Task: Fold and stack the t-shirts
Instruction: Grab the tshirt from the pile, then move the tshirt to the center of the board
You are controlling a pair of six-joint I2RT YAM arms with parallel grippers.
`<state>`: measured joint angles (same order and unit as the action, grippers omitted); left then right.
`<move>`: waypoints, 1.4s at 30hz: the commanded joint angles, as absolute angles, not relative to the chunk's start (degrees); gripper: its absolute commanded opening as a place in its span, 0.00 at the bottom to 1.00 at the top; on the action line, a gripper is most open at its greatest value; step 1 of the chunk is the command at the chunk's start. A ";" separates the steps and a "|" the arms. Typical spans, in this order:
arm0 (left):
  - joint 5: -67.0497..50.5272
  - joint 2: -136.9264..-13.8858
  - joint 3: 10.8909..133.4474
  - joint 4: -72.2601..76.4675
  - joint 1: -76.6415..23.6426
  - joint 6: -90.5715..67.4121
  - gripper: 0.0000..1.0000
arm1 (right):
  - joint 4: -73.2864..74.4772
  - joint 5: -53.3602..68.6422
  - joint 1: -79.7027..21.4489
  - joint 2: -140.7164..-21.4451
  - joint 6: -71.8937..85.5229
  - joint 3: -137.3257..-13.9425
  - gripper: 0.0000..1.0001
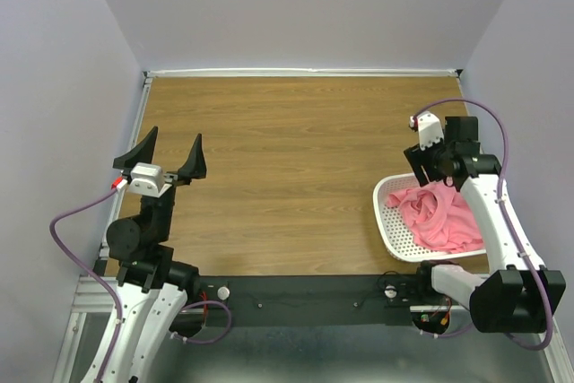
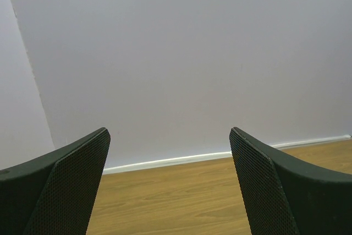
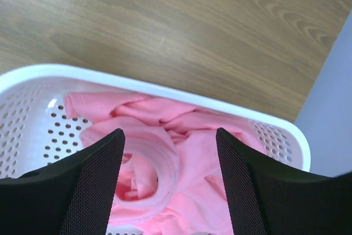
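Right wrist view: the right gripper [image 3: 170, 133] hangs directly over the t-shirt [image 3: 192, 136]. Its two black, dot-textured fingers [image 3: 93, 185] stand apart, and no cloth is clamped between them. The t-shirt is salmon pink. It lies crumpled inside the white perforated basket [image 3: 66, 71], with the ribbed round neck showing in the gap between the fingers. Beyond the basket rim lies the table [image 3: 165, 20], a brown wood-grain surface. A pale lilac wall [image 3: 330, 108] meets it at the right.

Left wrist view: the left gripper [image 2: 169, 136] is spread wide and holds nothing. Its fingers frame a strip of table, a white baseboard [image 2: 165, 162] and the plain wall behind.

Top external view, near to far:
- A black rail [image 1: 296, 293] runs along the near table edge and carries both arm bases.
- A purple cable [image 1: 67, 239] loops beside the left arm.
- The basket sits at the near right of the table, touching nothing but the surface, with the right arm bent over it.
- The left gripper is raised over the left side of the table, well apart from the basket.
- Pale lilac walls close the table on the left, the right and the far side.
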<state>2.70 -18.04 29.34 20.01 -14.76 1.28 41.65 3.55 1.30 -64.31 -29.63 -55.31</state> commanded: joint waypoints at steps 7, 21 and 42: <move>1.32 -17.75 30.32 19.69 -15.20 1.05 0.97 | 46.58 -4.30 1.41 -65.29 -31.03 -49.05 0.62; 1.14 -18.63 30.15 19.86 -15.29 1.14 0.96 | 49.21 7.89 1.41 -63.81 -28.92 -61.85 0.01; -2.02 -19.86 29.09 20.57 -15.38 3.25 0.94 | 4.05 49.58 0.44 -93.33 34.53 -140.44 0.01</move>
<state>-0.58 -19.73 29.34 20.05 -15.14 2.04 16.95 47.77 0.89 -91.02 19.94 -135.31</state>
